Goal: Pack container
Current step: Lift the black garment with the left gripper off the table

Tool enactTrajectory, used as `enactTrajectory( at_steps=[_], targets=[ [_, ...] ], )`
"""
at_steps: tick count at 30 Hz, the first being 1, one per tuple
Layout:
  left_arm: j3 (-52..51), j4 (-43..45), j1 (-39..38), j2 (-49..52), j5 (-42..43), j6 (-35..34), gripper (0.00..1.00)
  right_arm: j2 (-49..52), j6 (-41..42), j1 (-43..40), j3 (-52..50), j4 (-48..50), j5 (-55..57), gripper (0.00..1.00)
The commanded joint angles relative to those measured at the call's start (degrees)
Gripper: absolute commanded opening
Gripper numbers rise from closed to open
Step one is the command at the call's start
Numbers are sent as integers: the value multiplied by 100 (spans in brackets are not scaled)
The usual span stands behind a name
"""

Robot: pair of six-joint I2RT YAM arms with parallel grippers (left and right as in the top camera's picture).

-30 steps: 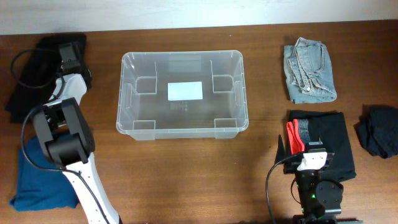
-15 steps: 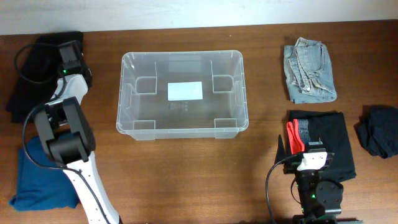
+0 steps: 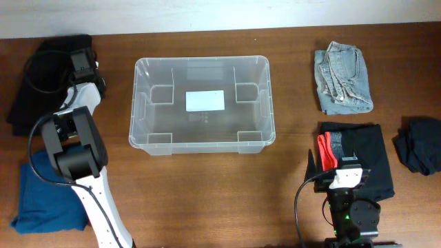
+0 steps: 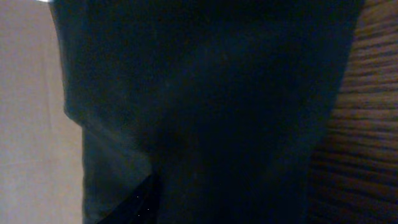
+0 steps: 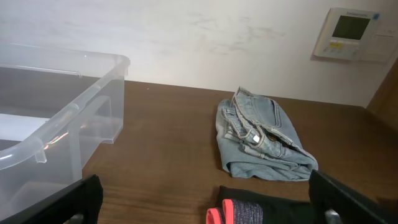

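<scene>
The container (image 3: 141, 103), a clear plastic bin with a white label on its base, stands empty at the table's middle. My left gripper (image 3: 79, 54) is down on a black garment (image 3: 41, 83) at the far left corner. In the left wrist view this dark cloth (image 4: 205, 106) fills the frame and hides the fingers, so their state does not show. My right gripper (image 5: 211, 208) stands open near the front edge, its fingertips (image 5: 84, 198) wide apart. It is raised in front of a black folded garment with a red waistband (image 3: 368, 158), and nothing is between the jaws.
Folded light-blue jeans (image 3: 342, 77) lie at the back right. A dark crumpled garment (image 3: 420, 145) is at the far right edge. A blue garment (image 3: 38, 200) lies front left beside the left arm's base.
The left wrist has shifted slightly to the right over the black garment. The right arm and the container have not moved.
</scene>
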Motion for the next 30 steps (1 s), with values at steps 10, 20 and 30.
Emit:
enactTrajectory(
  at_steps=[10,20,30],
  targets=[
    [-391,-411,20,697,767,0,26,-59,-20,-35,-31,-35,31,98],
    [-391,-452,7,697,586,2,1,-59,-17,-35,-31,-33,31,98],
    [-339,348,-249,664,-916,-160,1,-59,-17,-35,-31,-35,31,98]
  ],
)
